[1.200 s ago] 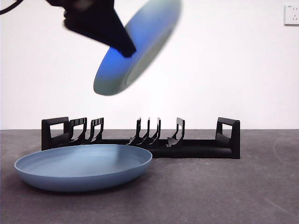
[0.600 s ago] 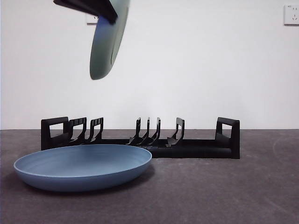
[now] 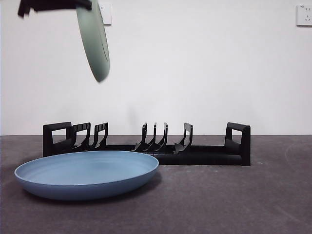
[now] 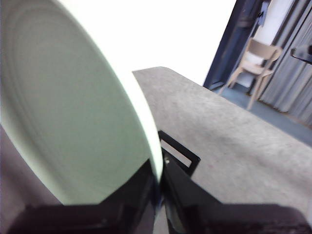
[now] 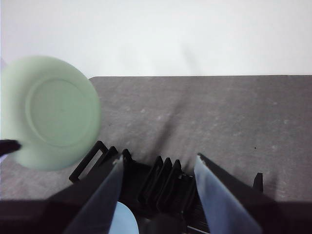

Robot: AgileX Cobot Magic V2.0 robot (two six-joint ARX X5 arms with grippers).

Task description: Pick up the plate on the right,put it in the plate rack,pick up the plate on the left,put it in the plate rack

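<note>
The left claw (image 4: 158,183) has its two black jaws closed on the rim of a pale green plate (image 4: 73,122), which stands on edge and fills the space to one side of the claw. Just beyond the jaws, a squared black loop of the plate rack (image 4: 181,156) shows against the grey tabletop (image 4: 234,146). Well past the tabletop's far edge stand a wooden chair (image 4: 253,61) and grey curtains (image 4: 292,83).
</note>
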